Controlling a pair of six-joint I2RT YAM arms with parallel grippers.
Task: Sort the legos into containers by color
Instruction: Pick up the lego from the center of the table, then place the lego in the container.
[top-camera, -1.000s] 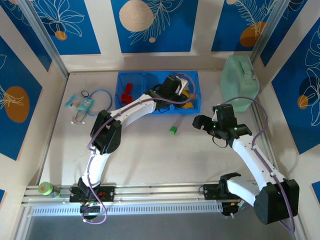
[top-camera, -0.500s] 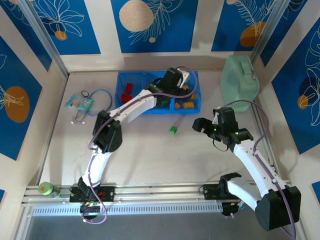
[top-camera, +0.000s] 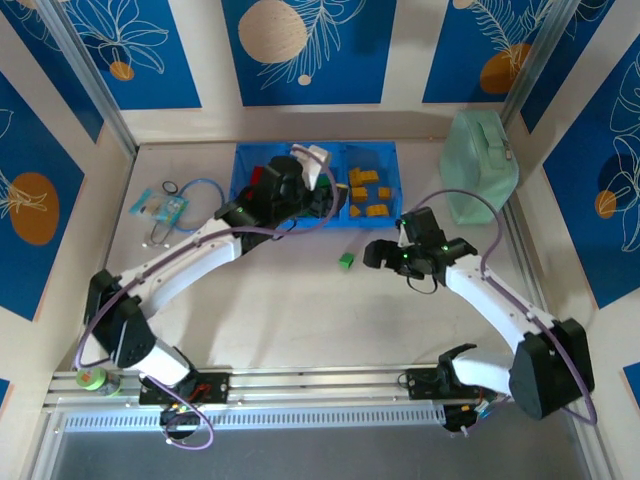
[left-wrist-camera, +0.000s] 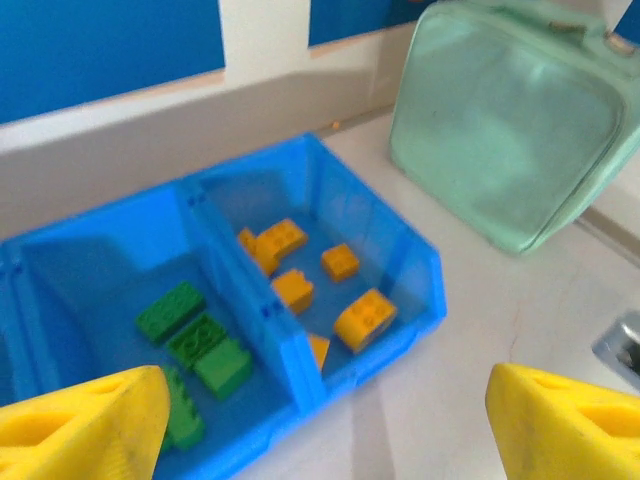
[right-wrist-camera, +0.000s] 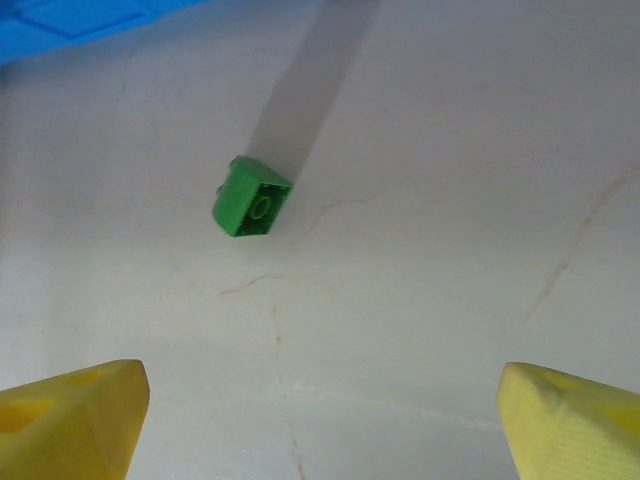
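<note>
The pale worktop (top-camera: 300, 320) is carrying 1 loose green lego (right-wrist-camera: 252, 198) near the tray (left-wrist-camera: 400, 250), which is holding sorted green, orange and seemingly red bricks (left-wrist-camera: 292, 289). The right claw (right-wrist-camera: 320, 415) is gaping empty over that lego, the left claw (left-wrist-camera: 320, 425) above the tray.

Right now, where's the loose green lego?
Top view: the green lego lies on the table, just in front of the blue tray and just left of the open right hand.

Glossy translucent plastic tray (left-wrist-camera: 300, 330); matt, hairline-cracked table (right-wrist-camera: 420, 300).
</note>
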